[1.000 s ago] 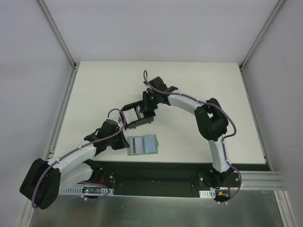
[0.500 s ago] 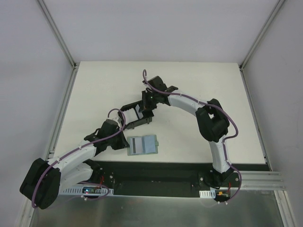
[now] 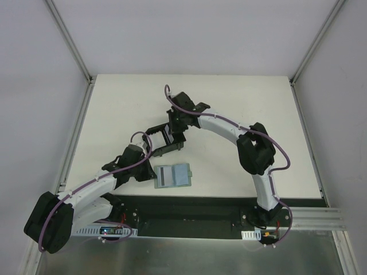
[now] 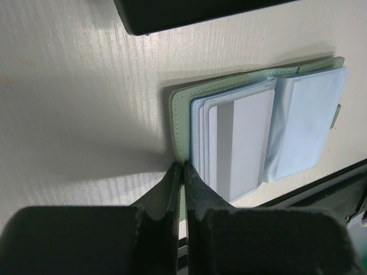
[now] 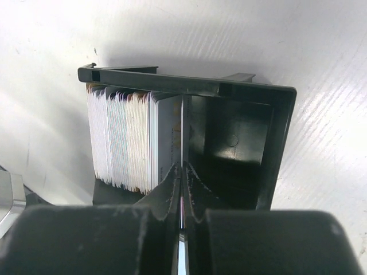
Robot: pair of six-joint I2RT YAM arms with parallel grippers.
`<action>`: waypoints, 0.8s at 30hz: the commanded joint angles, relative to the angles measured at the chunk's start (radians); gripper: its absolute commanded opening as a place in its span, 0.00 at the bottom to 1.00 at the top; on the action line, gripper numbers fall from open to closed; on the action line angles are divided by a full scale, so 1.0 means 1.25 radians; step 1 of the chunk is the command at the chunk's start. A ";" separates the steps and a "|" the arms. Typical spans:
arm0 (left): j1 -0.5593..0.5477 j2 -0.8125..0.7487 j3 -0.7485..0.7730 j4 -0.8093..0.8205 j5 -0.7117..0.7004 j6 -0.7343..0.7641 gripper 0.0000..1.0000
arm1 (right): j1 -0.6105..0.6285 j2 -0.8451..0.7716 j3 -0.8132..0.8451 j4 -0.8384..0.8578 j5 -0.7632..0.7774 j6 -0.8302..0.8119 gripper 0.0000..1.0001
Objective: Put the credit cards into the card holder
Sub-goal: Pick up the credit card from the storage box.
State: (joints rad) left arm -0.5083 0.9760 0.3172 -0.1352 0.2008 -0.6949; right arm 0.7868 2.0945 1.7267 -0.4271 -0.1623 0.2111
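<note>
seemingly, the step in hand is setting a card into the holder, and doing it well is asking for three things. the right arm should be gripping the card firmly enough that it is not tilting. the left fingers point(image 4: 166, 195) should be staying still at the case's edge. the card should be going in upright, parallel with and beside the stack point(image 5: 123, 137) filling one compartment; the other compartment is sitting bare.

the cards point(image 4: 241, 143) are lying in the open grey-green case point(image 4: 179, 114), a whitish one showing on one side and a light blue face beside it. both are looking thin, slick and tucked under pocket edges, so i am expecting them to be fiddly to lift. the case is resting near the front of the counter point(image 3: 241, 103), just in front of the holder.

the left fingers are pressing together at the case's near edge; whether they are pinching anything i cannot tell. the right fingers point(image 5: 166, 189) are squeezing together on a thin upright sheet, seemingly a card standing in the holder.
</note>
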 commanded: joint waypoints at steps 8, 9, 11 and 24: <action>0.009 -0.006 -0.003 -0.007 -0.001 0.017 0.00 | 0.044 0.082 0.095 -0.125 0.175 -0.065 0.01; 0.009 -0.008 -0.005 -0.006 -0.001 0.016 0.00 | 0.046 0.087 0.100 -0.133 0.175 -0.068 0.01; 0.009 -0.004 -0.003 -0.006 -0.002 0.016 0.00 | 0.046 0.092 0.100 -0.131 0.165 -0.070 0.03; 0.009 -0.003 -0.005 -0.006 -0.002 0.016 0.00 | 0.048 0.096 0.102 -0.103 0.088 -0.077 0.13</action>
State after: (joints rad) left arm -0.5083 0.9749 0.3172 -0.1356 0.2008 -0.6949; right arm 0.8402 2.2047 1.8236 -0.5385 -0.0227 0.1349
